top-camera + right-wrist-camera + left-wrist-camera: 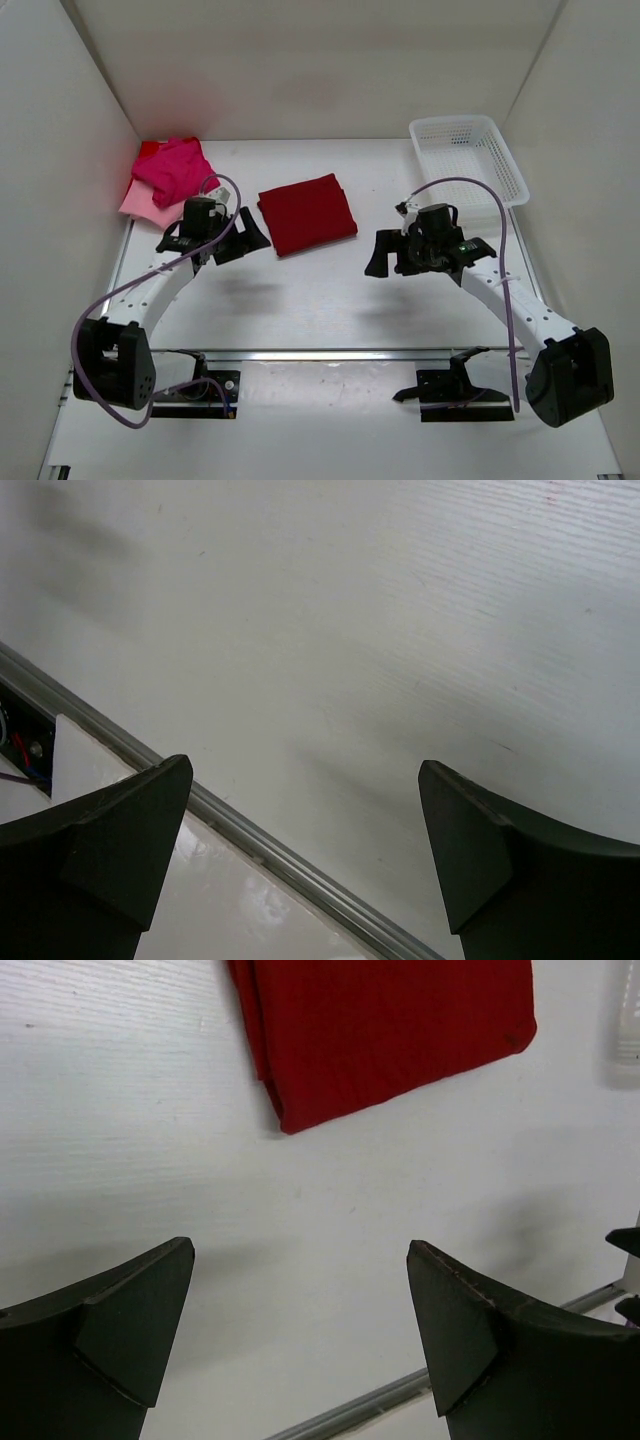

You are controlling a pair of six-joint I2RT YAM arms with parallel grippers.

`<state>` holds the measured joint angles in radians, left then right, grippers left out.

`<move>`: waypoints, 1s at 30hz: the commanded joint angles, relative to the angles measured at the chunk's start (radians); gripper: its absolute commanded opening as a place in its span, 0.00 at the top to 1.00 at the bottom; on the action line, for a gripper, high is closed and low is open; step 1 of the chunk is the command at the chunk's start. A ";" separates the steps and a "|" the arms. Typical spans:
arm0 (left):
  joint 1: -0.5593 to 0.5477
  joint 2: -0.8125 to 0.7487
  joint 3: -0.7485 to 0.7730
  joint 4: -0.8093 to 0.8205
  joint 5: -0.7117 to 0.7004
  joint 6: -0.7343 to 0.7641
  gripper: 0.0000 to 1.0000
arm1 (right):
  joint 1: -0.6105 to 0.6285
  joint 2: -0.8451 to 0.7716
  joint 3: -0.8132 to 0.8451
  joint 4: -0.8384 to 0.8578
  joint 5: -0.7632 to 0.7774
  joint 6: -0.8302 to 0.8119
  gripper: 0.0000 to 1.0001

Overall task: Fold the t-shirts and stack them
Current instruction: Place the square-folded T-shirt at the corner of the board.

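Hands are hovering low over the counter (320,310) nearest me: my left hand (240,240) is gaping wide with nothing between its fingers, and my right hand (388,255) is doing the same over bare counter, well apart from any cloth. Just beyond my left hand the dark crimson t-shirt (307,213) is lying as a neat flat rectangle, so I am counting that one as folded. Farther off, in the far left corner, the hot pink t-shirt (175,168) is sitting bunched on top of the pale pink t-shirt (135,203), both unfolded as far as I can judge. So I am reckoning about a quarter of the job done: three shirts are waiting to be folded, and nothing is stacked on the crimson one yet. The white mesh basket (455,122) is standing at the far right, away from all of it.

I am struggling with that corner heap: a sliver of brighter red is peeking out behind the pink, and I can see only a little of this other t-shirt. My left wrist view is cutting off most of the crimson shirt, and my right wrist view is showing no shirt at all.
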<state>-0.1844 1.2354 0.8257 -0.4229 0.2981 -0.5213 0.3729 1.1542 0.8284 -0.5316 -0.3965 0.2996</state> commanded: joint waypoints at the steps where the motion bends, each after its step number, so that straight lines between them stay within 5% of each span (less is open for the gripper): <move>1: 0.043 0.001 -0.043 0.145 0.036 0.020 0.02 | 0.024 -0.007 0.032 0.041 0.021 -0.030 0.07; 7: 0.075 0.126 -0.137 0.513 0.115 -0.106 0.01 | 0.031 -0.039 0.009 0.028 0.033 -0.033 0.07; 16: 0.031 0.400 -0.039 0.631 0.030 -0.166 0.02 | -0.008 -0.113 -0.009 -0.013 0.024 -0.016 0.06; 24: -0.072 0.642 0.134 0.544 -0.128 -0.149 0.09 | -0.025 -0.119 0.017 -0.031 0.028 -0.002 0.06; 30: -0.072 0.713 0.058 0.719 -0.068 -0.262 0.16 | -0.049 -0.113 0.040 -0.031 0.042 -0.008 0.07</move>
<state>-0.2523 1.8904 0.9455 0.2859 0.2314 -0.7303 0.3367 1.0534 0.8268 -0.5720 -0.3668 0.2920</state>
